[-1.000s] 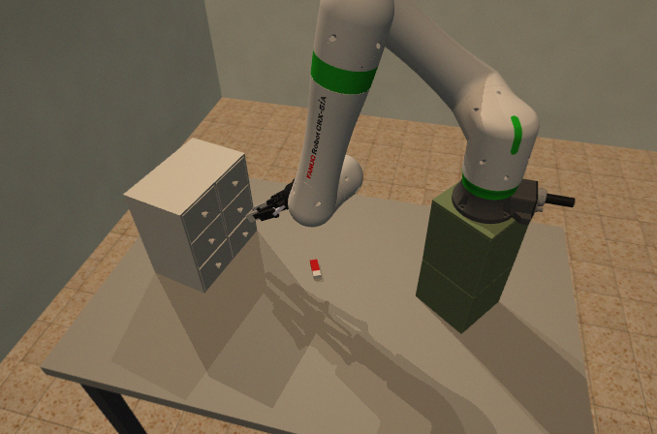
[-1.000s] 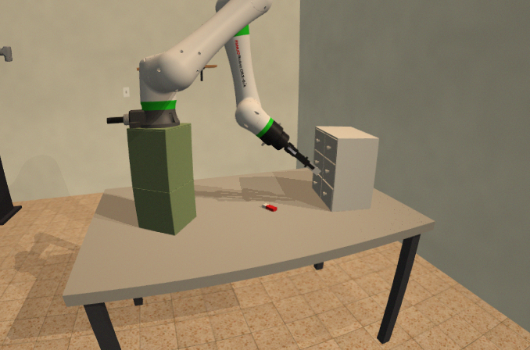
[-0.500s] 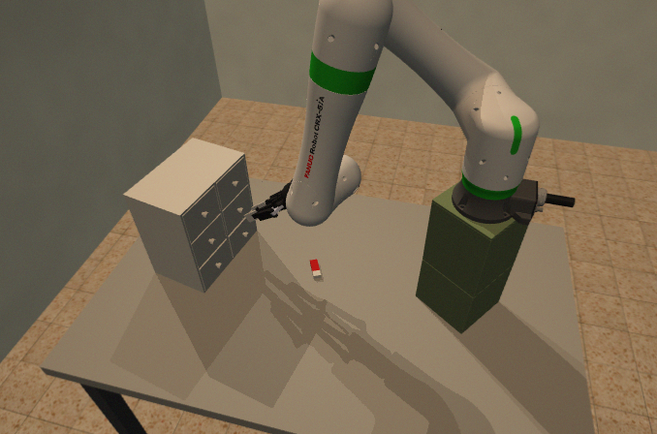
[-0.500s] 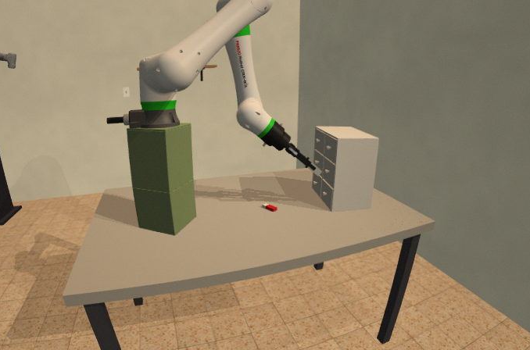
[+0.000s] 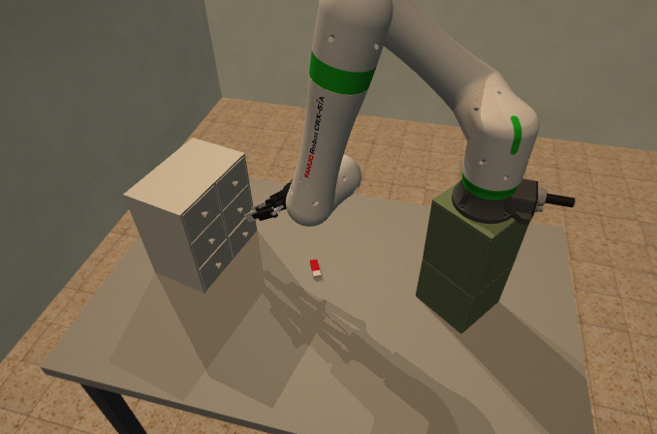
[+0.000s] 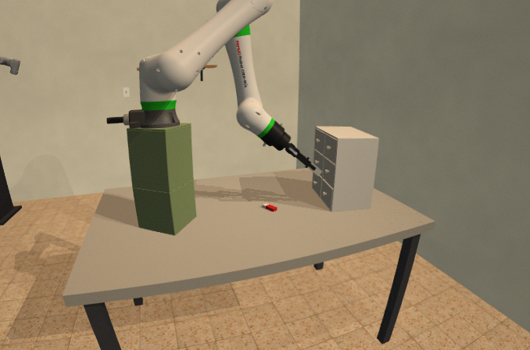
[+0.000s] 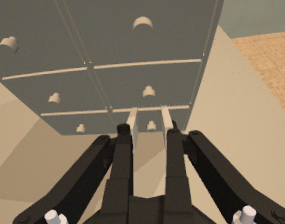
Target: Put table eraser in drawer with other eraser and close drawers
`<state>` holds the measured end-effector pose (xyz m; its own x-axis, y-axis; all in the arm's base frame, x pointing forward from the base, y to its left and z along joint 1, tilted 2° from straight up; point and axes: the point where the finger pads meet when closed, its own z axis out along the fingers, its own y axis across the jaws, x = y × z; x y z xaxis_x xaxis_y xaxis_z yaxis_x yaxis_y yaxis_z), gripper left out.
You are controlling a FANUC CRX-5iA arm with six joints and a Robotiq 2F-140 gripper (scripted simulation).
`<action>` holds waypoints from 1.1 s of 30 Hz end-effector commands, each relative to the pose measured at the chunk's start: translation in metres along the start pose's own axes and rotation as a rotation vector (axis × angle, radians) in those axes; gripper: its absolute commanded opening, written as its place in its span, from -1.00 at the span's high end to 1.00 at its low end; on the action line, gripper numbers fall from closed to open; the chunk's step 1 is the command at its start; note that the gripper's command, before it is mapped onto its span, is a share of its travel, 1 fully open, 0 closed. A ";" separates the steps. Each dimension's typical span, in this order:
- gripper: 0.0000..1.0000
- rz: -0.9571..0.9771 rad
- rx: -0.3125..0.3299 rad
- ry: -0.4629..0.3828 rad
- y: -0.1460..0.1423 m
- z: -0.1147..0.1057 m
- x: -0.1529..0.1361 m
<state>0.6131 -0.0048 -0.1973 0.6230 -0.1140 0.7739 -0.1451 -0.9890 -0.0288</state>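
The eraser, red with a white end, lies on the table, away from the chest. The small chest stands upright with all six drawers in; their contents are hidden. My gripper is open by a narrow gap with nothing between the fingers. It slants down at the chest's front, by the right column. In the wrist view the lower right knob shows between the fingers and the middle right knob just above the tips. Exact contact cannot be told.
The green pedestal carries the arm's base, across the table from the chest's front. The arm's forearm comes down on the gripper's side of the eraser. A wall rises behind the chest.
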 end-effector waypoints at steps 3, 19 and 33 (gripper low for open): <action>0.60 0.000 0.000 0.000 0.000 0.000 0.000; 0.60 0.000 0.000 0.000 0.000 0.015 0.013; 0.60 0.000 0.000 0.000 0.000 0.026 0.022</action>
<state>0.6463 -0.0095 -0.1968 0.6229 -0.1136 0.7740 -0.1446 -0.9891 -0.0288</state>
